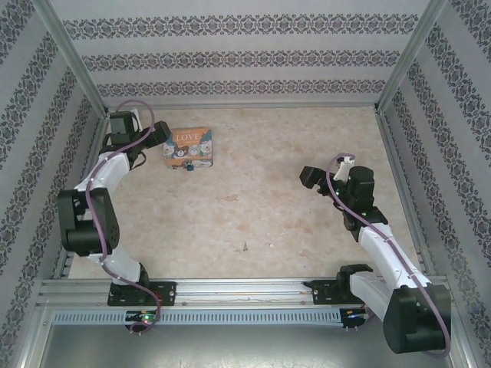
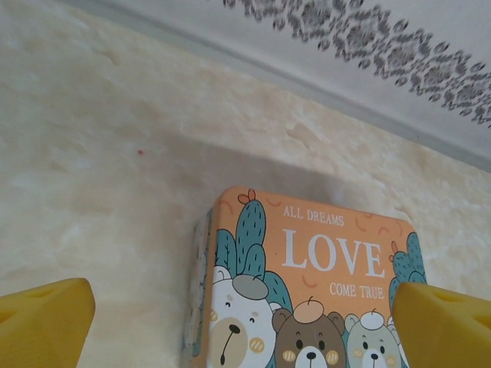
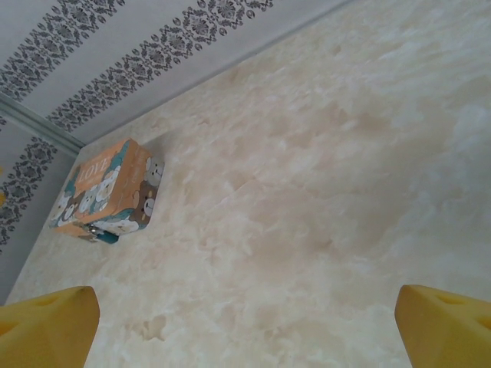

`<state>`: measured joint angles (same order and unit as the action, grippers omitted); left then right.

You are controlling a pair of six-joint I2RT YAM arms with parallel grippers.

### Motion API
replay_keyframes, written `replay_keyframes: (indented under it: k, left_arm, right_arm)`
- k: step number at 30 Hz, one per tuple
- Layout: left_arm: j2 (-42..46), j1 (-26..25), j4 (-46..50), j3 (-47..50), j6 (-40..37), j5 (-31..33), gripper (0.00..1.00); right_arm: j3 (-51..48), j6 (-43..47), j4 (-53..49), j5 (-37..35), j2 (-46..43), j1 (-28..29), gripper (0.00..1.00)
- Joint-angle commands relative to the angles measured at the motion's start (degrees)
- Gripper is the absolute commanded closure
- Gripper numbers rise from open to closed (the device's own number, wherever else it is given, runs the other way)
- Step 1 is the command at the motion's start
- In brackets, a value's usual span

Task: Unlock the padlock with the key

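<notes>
The tiny blue-teal padlock [image 1: 186,168] lies against the front edge of the illustrated "LOVE" box [image 1: 190,146]. It shows as a teal bit under the box's near corner [image 3: 104,234] in the right wrist view. I cannot make out a key anywhere. My left gripper [image 1: 157,135] hovers just left of the box, open, with its yellow fingers [image 2: 42,322] wide apart and the box lid [image 2: 307,276] between and beyond them. My right gripper [image 1: 310,178] is open over bare table far to the right, its yellow fingertips [image 3: 47,326] holding nothing.
The marble-patterned table [image 1: 268,199] is enclosed by patterned walls with metal posts [image 1: 399,69] on the back and both sides. A small dark speck [image 1: 245,246] sits on the table near the front middle. The arms' mounting rail [image 1: 245,291] runs along the near edge.
</notes>
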<state>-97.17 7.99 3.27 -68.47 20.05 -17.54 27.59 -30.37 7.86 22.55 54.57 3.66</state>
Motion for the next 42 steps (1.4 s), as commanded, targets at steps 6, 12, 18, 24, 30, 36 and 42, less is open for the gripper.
replay_keyframes:
  k: [6,12,18,24,30,36,42]
  left_arm:
    - [-11.74,0.80,3.11,-8.61,4.04,-12.64,0.10]
    - [-15.00,0.80,3.39,-9.62,4.56,-13.45,0.17]
    - [-17.68,0.80,6.22,-10.07,4.65,-15.04,0.29]
    - [-17.97,0.71,8.17,-8.39,4.30,-16.04,0.40]
    - [-16.10,0.11,7.91,-4.03,5.16,-16.39,0.47]
    - [-12.09,-1.50,3.63,3.67,10.17,-16.59,0.49]
    - [-7.36,-4.65,-1.45,11.52,14.15,-15.41,0.50]
  right_arm:
    - [0.54,-1.19,-2.46,-2.15,-0.53,1.54,0.02]
    - [1.82,-0.69,-3.44,-2.67,0.21,2.17,0.02]
    - [2.73,0.07,-3.64,-2.68,1.30,2.45,0.02]
    - [3.65,1.76,-5.21,-2.69,1.84,2.48,0.02]
    - [4.18,2.33,-5.48,-2.20,2.38,2.57,0.02]
    - [4.09,1.94,-5.73,-1.56,2.76,2.57,0.02]
    - [4.09,2.33,-6.07,-0.54,2.85,2.61,0.01]
